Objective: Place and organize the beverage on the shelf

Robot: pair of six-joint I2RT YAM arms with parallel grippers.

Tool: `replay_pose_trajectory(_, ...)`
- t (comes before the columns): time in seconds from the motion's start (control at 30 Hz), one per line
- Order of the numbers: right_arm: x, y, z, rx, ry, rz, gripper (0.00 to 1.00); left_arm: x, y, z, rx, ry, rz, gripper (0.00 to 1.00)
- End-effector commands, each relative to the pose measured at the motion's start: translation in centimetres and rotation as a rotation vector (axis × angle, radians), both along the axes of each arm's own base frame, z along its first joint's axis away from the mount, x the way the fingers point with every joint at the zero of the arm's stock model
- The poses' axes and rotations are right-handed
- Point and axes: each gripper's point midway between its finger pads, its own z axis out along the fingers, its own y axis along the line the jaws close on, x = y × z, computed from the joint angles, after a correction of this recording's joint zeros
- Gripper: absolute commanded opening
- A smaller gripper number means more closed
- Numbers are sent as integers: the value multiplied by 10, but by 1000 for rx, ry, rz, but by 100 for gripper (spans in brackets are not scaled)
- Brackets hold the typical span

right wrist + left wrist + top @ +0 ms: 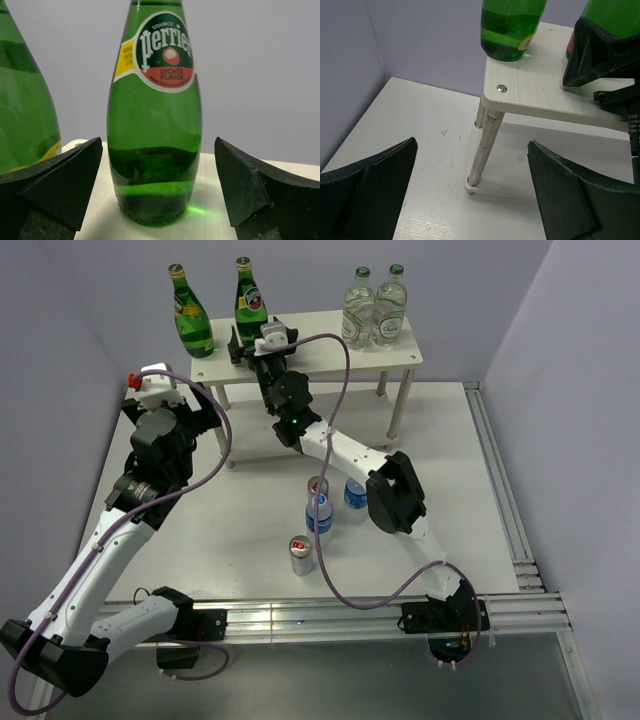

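The white shelf [320,355] stands at the back. Two green bottles with yellow labels stand on the left of its top board, one at the corner [190,315] and one beside it [250,302]. My right gripper [254,344] is open at that second bottle [155,125], which stands upright between the fingers, touching neither; the first bottle [22,100] is to its left. My left gripper [472,142] is open and empty, high by the shelf's front-left leg [485,145]. Two water bottles [320,512] [355,493] and two cans [301,555] [318,486] stand on the table.
Two clear glass bottles with green caps [372,310] stand at the right of the shelf's top board. The right arm [340,450] reaches from the table's front right to the shelf, passing next to the cans and water bottles. Walls close in on the left and right.
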Motion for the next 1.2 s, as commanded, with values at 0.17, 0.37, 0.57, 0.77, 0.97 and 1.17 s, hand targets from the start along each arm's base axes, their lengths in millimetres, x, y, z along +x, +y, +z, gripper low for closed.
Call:
replay_pose_trajectory(0.17,-29,-30,28,61,-11,-30,100,-4,3,9,-39,-33,-3,99)
replay_pose_trajectory(0.37,-45,-35,23,47,3,-35,100,-23,6,34,-96,-152,-59,99)
replay_pose_trajectory(0.57,-63,-44,23,64,5,-34,100,-29,6,46,-121,-195,-119,99)
replay_pose_trajectory(0.77,-83,-61,22,100,30,-53,100,-33,25,59,-147,-236,-70,99)
replay_pose_trajectory(0.97,-112,-89,20,132,54,-67,100,-13,50,57,-161,-213,9,99)
replay_pose_trajectory(1.17,-164,-127,19,168,84,-65,100,23,70,64,-133,-180,86,99)
